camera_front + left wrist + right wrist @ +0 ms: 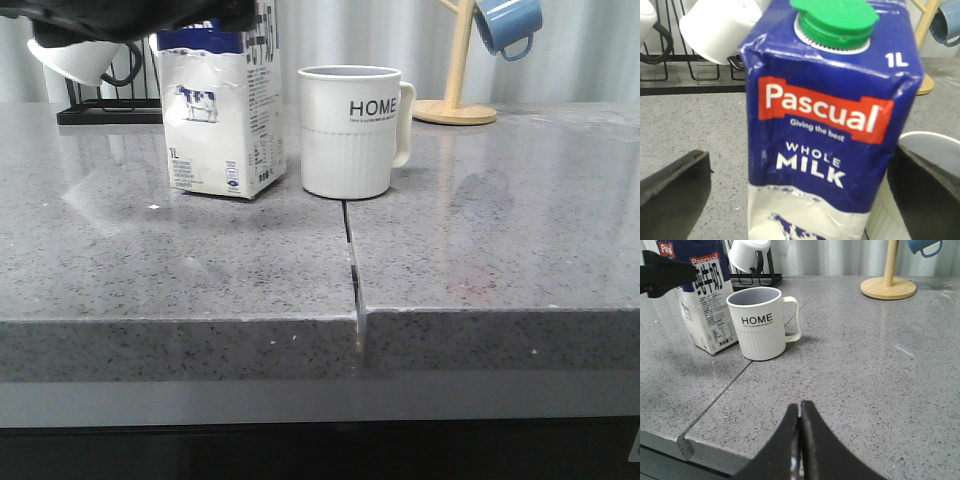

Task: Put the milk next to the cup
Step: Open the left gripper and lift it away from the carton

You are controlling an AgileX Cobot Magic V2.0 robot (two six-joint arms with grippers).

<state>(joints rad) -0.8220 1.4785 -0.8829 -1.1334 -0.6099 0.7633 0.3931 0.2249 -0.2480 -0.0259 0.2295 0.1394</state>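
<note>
I am seeing the milk (830,125) filling my left wrist view, standing upright between the left jaws, which are sitting apart on either side of it without touching. The carton is resting on the table (480,250) just beside the cup (350,130), on my left of it. My right jaws are pressed together, empty, hanging well back; the left arm is clearly the nearer one.

Grey speckled stone counter (480,240), pale corrugated wall (340,30) behind
</note>
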